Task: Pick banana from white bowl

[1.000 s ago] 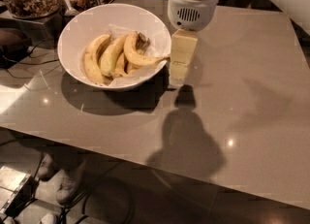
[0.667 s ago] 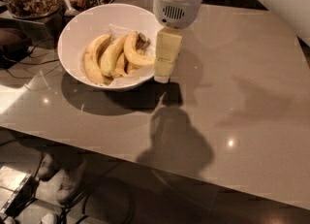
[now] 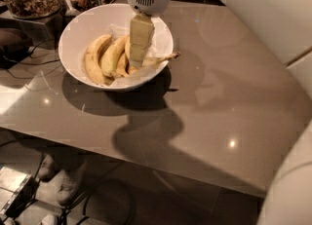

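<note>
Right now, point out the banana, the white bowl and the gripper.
banana (image 3: 158,60): camera view, neck by the stem.
white bowl (image 3: 90,22): camera view, bare inner wall.
gripper (image 3: 137,60): camera view, tip, over the white bowl.

Curved yellow banana (image 3: 154,61) in white bowl (image 3: 83,24), stem over R rim; gripper (image 3: 137,59) over it.

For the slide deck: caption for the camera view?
Gripper hangs over the white bowl on the table, close to the banana.
</note>
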Available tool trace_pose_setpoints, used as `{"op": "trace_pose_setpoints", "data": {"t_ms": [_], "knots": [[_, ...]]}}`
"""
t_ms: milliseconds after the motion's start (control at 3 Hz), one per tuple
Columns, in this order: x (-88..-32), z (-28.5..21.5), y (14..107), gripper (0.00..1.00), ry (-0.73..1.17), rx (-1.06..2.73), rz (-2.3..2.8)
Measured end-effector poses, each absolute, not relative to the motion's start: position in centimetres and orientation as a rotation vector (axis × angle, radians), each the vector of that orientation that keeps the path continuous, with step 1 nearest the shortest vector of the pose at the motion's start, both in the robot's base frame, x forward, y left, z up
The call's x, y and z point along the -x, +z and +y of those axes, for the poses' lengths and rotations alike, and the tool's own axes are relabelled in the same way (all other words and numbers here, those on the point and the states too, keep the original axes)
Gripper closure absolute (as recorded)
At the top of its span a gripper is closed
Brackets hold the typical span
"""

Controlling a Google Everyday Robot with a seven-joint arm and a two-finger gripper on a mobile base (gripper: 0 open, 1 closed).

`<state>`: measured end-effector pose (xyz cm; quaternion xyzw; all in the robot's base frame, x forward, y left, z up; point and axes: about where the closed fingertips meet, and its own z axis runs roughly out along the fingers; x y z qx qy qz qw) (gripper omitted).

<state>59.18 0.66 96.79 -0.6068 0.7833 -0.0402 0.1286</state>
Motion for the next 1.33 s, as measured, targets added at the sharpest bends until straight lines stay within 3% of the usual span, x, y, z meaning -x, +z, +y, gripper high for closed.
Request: {"op": "trace_pose_setpoints", "data": {"t_ms": [333, 1333], "knots": [[-61.4, 1.3, 96.3, 0.21, -0.058, 1.714, 2.321], [-63.2, 2.6, 91.9, 0.23, 0.056, 1.67, 2.465]]}}
